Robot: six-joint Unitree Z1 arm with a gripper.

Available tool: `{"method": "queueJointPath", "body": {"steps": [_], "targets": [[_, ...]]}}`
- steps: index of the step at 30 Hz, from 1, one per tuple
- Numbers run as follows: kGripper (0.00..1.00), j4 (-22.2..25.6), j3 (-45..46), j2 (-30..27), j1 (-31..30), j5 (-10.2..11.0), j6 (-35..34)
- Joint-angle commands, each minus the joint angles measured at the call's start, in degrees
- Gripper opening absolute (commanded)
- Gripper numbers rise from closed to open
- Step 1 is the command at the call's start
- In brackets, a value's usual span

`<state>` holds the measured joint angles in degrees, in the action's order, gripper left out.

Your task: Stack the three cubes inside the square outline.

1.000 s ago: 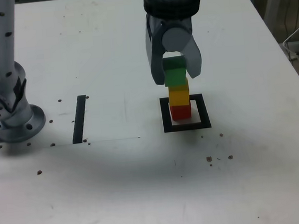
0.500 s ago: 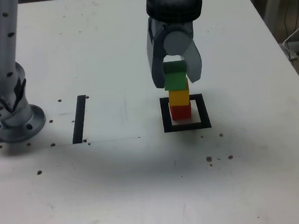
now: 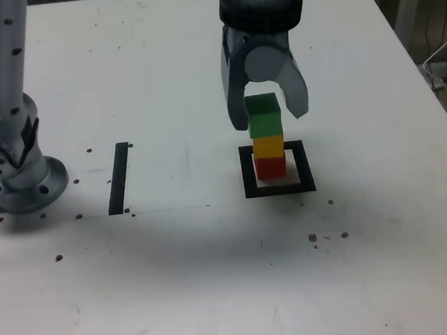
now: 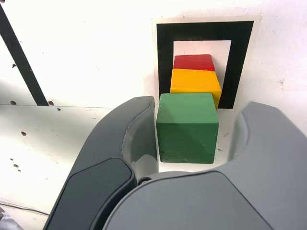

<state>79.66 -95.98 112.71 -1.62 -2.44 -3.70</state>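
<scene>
Now, in the exterior view, the 3 cubes stand as one column inside the square outline: the red cube at the base, the yellow cube on it, the green cube on top. The gripper hangs over the column with its jaws spread, one finger at 9 o'clock of the green cube and the other at 3 o'clock, with a gap showing on the 3 o'clock side. It holds nothing.

Through the wrist view, the green cube sits between the 2 fingers; the nearer one lies close beside it, and I cannot tell if it touches, while the other stands apart. The yellow cube and red cube peek out beyond, within the square outline. My judgement: the stack is done, and a straight lift clears it.
</scene>
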Motion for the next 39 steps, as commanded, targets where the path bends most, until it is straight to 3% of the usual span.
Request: {"method": "queueJointPath", "body": {"steps": [1, 22, 29, 39], "targets": [[1.0, 0.0, 0.0, 0.2, 0.1, 0.0, 0.1], [1.0, 1.0, -1.0, -1.6, 0.1, -0.9, 1.1], [1.0, 3.6, -2.4, -2.7, 0.1, -0.7, 1.8], [1.0, 7.9, -2.2, -10.3, 0.5, 0.8, 3.6]]}}
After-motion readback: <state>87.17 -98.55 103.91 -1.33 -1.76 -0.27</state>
